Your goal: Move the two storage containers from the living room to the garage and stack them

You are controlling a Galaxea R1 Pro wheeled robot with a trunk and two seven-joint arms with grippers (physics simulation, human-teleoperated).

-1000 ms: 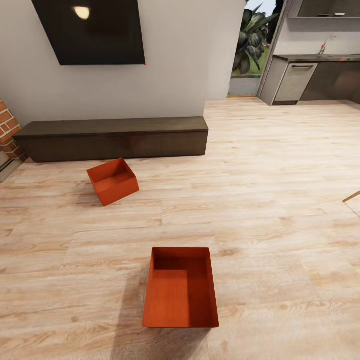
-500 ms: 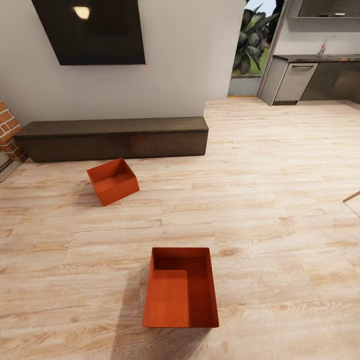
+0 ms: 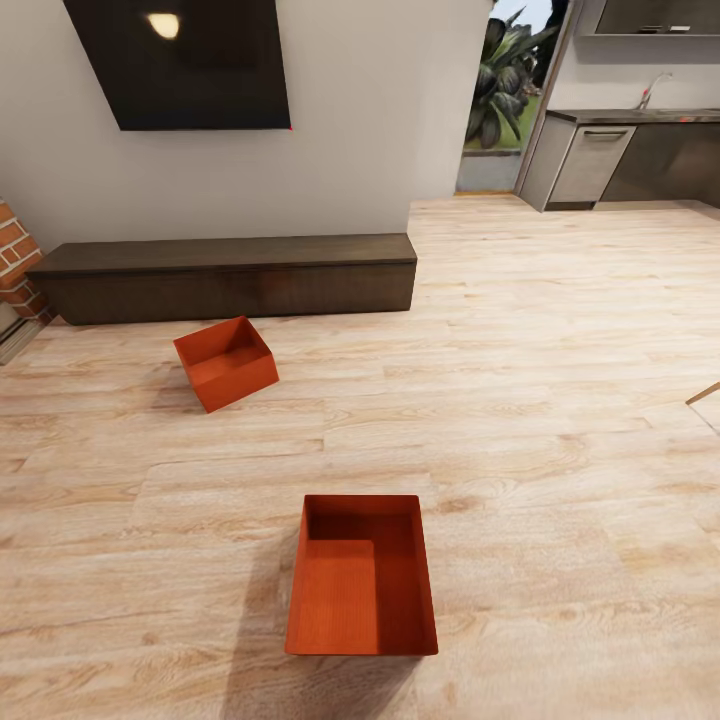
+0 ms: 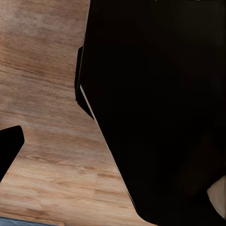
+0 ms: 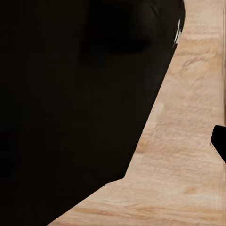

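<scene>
Two orange-red storage containers stand lidless on the living room's light wood plank floor. The nearer container (image 3: 361,575) lies straight ahead, close to me, its long side pointing away. The farther container (image 3: 226,362) sits turned at an angle to the left, just before the low dark TV bench (image 3: 225,275). In the left wrist view my left gripper (image 4: 113,150) shows one dark fingertip (image 4: 8,148) at the picture's edge, over wood floor. My right gripper (image 5: 113,141) likewise shows one fingertip (image 5: 219,141) at the edge. Both grippers hold nothing.
A black TV (image 3: 180,60) hangs on the white wall above the bench. Brickwork (image 3: 12,262) stands at the far left. To the right the wood floor runs on to a grey kitchen counter (image 3: 630,150) and a doorway with a plant (image 3: 505,80).
</scene>
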